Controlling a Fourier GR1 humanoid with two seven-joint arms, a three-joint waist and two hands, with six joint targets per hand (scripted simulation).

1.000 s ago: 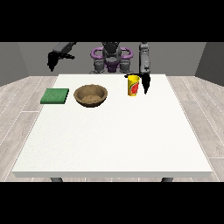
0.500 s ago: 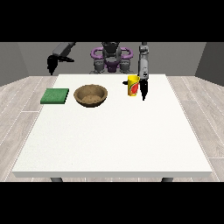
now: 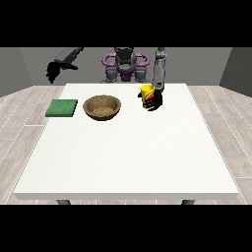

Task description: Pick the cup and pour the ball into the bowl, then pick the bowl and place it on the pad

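Note:
A yellow cup with a red mark stands upright on the white table, right of centre near the far edge. The black hand at the view's right is against the cup's right side and base, with dark fingers curled round its lower part. No ball shows; the cup's inside is hidden. A brown wooden bowl sits to the cup's left. A flat green pad lies left of the bowl. The hand at the view's left hangs raised beyond the table's far left corner, fingers relaxed and holding nothing.
The robot's torso stands behind the table's far edge. The near half of the table is bare white surface. Grey plank floor surrounds the table.
The hand at the view's right has come down and in from the cup's right side, and its fingers now wrap the cup's base. The other hand has barely moved.

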